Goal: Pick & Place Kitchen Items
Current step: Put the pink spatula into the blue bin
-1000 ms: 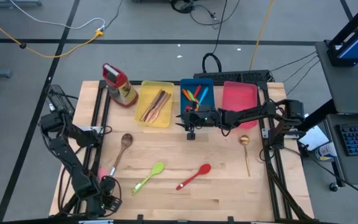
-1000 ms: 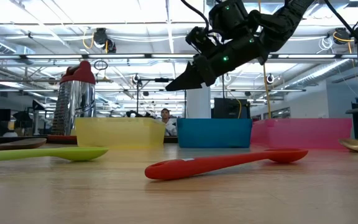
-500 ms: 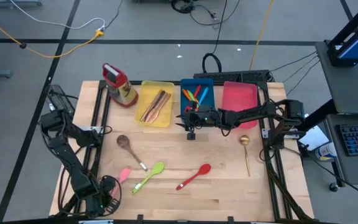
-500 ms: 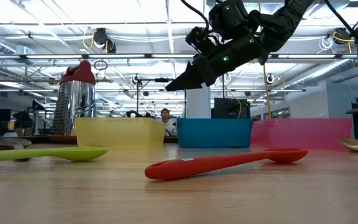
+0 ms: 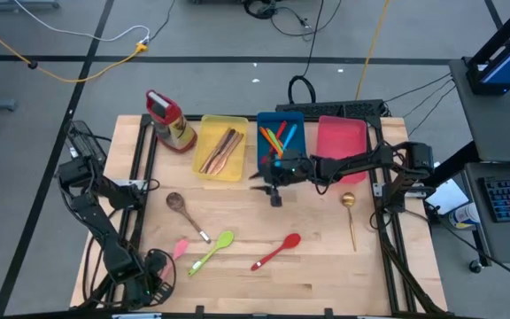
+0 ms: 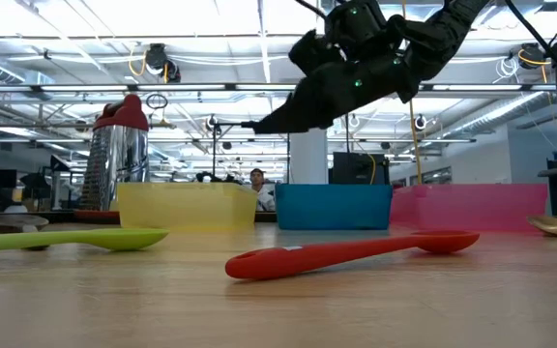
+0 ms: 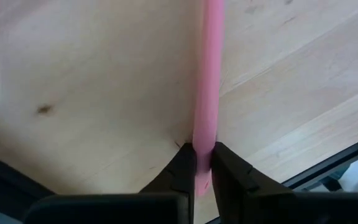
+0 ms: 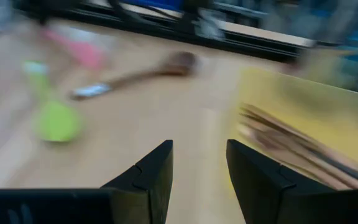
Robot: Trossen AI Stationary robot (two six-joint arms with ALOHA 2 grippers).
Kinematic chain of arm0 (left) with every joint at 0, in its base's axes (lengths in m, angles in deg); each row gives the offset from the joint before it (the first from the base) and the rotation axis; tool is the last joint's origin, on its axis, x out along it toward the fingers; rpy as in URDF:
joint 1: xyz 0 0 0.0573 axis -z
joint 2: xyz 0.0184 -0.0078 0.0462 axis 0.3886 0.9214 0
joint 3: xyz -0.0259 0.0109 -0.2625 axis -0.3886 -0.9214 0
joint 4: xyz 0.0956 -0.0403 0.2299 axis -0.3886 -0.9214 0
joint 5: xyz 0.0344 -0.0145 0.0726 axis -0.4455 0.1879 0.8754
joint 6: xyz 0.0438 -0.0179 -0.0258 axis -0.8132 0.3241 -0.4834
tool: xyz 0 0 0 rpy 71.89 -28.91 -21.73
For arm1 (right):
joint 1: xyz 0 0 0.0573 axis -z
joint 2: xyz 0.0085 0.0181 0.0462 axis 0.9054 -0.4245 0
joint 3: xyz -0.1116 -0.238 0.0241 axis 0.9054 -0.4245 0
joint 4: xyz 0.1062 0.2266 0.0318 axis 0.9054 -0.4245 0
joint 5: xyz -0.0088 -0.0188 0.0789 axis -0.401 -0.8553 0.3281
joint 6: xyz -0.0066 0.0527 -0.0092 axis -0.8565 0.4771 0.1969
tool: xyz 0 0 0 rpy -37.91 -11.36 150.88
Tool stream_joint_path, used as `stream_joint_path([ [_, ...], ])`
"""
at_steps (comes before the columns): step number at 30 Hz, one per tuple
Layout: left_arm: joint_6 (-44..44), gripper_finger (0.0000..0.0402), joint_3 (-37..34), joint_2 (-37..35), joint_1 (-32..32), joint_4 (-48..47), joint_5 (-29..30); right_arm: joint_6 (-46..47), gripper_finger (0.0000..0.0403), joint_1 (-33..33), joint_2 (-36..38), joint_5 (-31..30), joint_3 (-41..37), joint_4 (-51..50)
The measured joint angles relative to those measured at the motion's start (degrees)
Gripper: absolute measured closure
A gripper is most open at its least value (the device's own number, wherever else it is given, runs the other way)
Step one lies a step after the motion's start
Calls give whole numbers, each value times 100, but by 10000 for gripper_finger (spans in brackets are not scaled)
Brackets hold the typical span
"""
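My left gripper (image 5: 154,265) stands at the table's near left corner, shut on a pink spoon (image 5: 180,248). To the right of it lie a brown wooden spoon (image 5: 184,213), a green spoon (image 5: 213,251), a red spoon (image 5: 277,251) and a gold spoon (image 5: 351,215), all flat on the wood. My right gripper (image 5: 273,189) hovers open and empty above the table, just in front of the blue tray (image 5: 282,135), which holds coloured utensils. The yellow tray (image 5: 222,147) holds wooden ones. My left gripper pinches the pink spoon's handle (image 7: 204,144) between its two fingers, close to the handle's free end. The fingers (image 7: 182,171) come from above, pointing down, and lie across the handle. The spoon runs away from them low along the tabletop; whether it rests on the wood I cannot tell.
A pink tray (image 5: 341,137) stands to the right of the blue one. A red-capped metal grater (image 5: 170,120) stands at the far left. Dark rails (image 5: 138,190) run along the left and right table edges. Bare wood lies in the table's middle, in front of the trays.
My left gripper has shut on the pink spoon's handle and rolled, swinging the spoon's head out toward the right. The brown spoon's handle end swung rightward while its head stayed. My right gripper has tipped closer to level in place.
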Motion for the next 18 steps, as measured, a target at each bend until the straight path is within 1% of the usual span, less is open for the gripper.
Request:
stream_joint_path([
  [2,-11,368,0,0,-2,-4,12,45,257,-79,0,380,0,5],
  [3,-32,367,0,0,-4,-4,15,48,257,-128,0,470,-1,2],
  [11,-120,370,0,0,-11,-13,61,-231,257,-501,-4,472,-2,172],
  [18,-322,370,19,0,-108,-15,44,-239,257,-855,-125,477,-9,269],
])
